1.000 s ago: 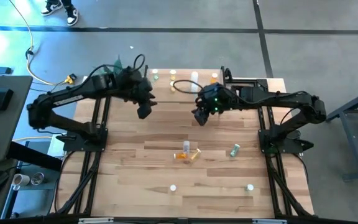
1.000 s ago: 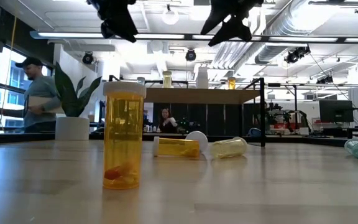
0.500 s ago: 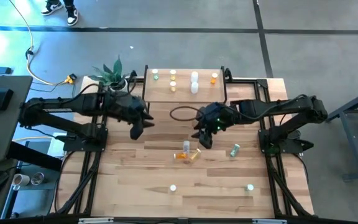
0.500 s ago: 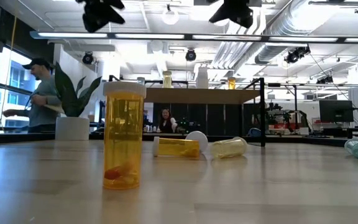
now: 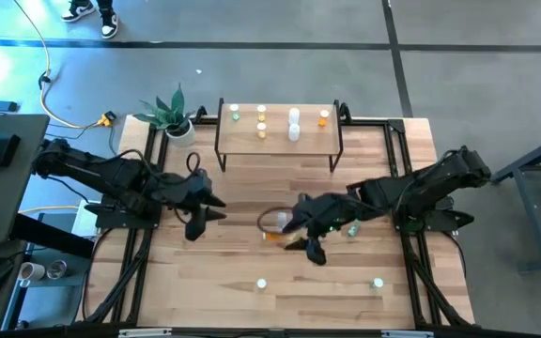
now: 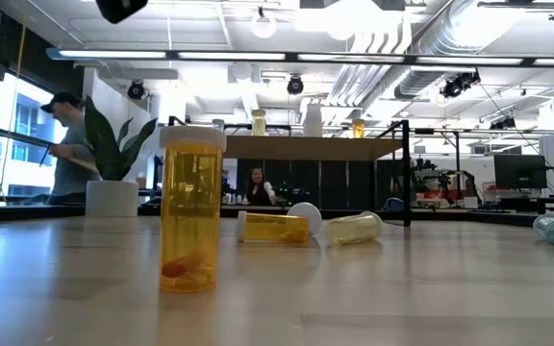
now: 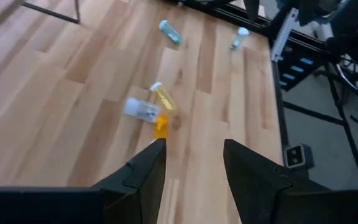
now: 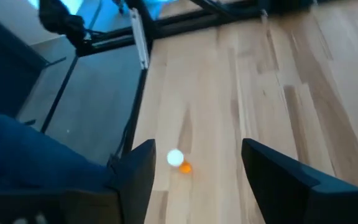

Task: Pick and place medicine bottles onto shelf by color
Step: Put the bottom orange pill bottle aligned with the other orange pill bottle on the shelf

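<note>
- The worktop [image 5: 205,272] takes up most of the high view, with bare planks across its near half and down both sides, so plenty of open room there.
- The shelf [image 5: 278,141] sits against the far edge, its wooden top on thin black legs, with clear wood between it and the arms.
- On that shelf top, six small bottles [image 5: 294,124] stand upright in a loose row, green at one end and orange at the other.
- The left arm stretches low across the left side, and the left tool [image 5: 198,222] hangs over bare wood, well apart from any bottle.
- From the left wrist view, its two dark fingers [image 7: 143,176] stand a moderate gap apart with nothing between them.
- The right arm reaches in from the right edge, bent low toward the middle, and the right tool [image 5: 310,246] hovers just beside the centre cluster.
- Its fingers [image 8: 140,168] are spread wide and empty in the right wrist view, over open planks.
- In the middle, a pair of tipped bottles [image 5: 278,230], one orange and one pale yellow, lie on their sides touching.
- A green bottle [image 5: 353,226] lies tipped to the right of them.
- Near the front edge, an orange bottle [image 5: 262,284] stands upright; the low view shows it close up [image 6: 191,209].
- Another green-tinted bottle [image 5: 378,282] sits toward the front right corner.
</note>
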Robot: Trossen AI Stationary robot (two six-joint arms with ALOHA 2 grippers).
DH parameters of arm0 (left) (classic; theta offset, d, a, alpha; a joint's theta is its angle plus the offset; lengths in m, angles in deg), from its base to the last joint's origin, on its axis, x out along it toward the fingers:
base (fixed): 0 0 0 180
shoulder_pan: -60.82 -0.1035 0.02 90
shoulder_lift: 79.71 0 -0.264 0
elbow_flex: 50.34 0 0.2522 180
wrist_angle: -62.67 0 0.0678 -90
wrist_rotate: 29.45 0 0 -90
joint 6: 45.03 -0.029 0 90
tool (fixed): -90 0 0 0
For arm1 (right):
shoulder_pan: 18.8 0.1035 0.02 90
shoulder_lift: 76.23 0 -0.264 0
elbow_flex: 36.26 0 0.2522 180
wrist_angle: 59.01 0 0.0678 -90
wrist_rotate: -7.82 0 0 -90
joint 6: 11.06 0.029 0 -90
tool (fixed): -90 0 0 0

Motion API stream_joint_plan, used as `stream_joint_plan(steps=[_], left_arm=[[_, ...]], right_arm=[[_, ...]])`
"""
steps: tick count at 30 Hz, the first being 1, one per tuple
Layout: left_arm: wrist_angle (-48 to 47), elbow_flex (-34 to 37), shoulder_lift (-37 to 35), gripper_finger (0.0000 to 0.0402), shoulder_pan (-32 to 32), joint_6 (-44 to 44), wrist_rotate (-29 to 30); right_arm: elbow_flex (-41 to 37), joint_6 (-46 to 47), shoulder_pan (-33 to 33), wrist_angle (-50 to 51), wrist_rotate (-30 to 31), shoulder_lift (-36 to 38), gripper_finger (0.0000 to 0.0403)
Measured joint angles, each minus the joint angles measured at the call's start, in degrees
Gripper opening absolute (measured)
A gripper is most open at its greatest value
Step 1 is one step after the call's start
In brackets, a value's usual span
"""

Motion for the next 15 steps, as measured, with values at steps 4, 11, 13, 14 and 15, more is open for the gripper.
stream_joint_plan(steps=[4,11,13,14,15], left_arm=[[0.0,0.0,0.0,0.0152,2.8,1.1,0.5],[0.0,0.0,0.0,0.0152,5.8,1.3,4.9],[0.0,0.0,0.0,0.0152,6.4,1.8,5.7],[0.0,0.0,0.0,0.0152,6.6,2.3,6.1],[-0.1,0.0,0.0,0.0152,6.6,2.6,6.4]], right_arm=[[0.0,-5.7,2.1,-4.2,1.8,-2.6,0.0232],[0.0,-13.0,3.7,-8.5,2.0,-8.4,0.0232],[0.0,-14.2,4.1,-9.5,2.0,-10.3,0.0232],[0.0,-14.8,4.2,-9.8,1.9,-11.2,0.0232],[0.0,-15.3,4.4,-10.3,1.8,-12.2,0.0232]])
